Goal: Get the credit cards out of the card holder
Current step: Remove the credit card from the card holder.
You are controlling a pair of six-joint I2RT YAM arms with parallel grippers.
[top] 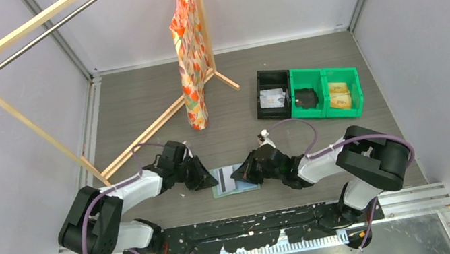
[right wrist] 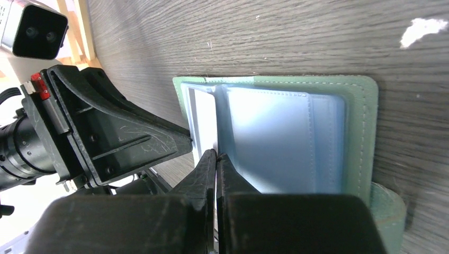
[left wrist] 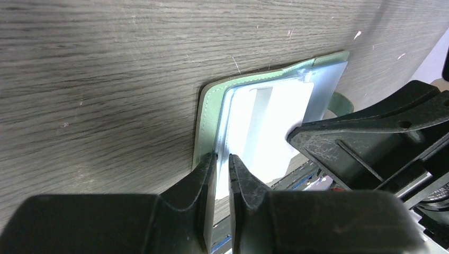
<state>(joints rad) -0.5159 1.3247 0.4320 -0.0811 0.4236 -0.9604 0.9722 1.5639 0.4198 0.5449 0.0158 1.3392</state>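
- Grey wood-grain table (top: 135, 93) is carrying the card holder (top: 236, 182), which is lying open with its pale blue pockets facing up, between the two grippers.
- Left arm (top: 127, 191) is reaching low and slanting down toward the card holder's left side, and right arm (top: 330, 161) is mirroring it from the right side.
- Left gripper (left wrist: 222, 161) is standing at a narrow gap, straddling the card holder's pale inner edge.
- Right gripper (right wrist: 216, 157) is closed, its tips meeting at the card holder's pocket edge against a white card (left wrist: 270, 127); whether it is nipping anything cannot be told.
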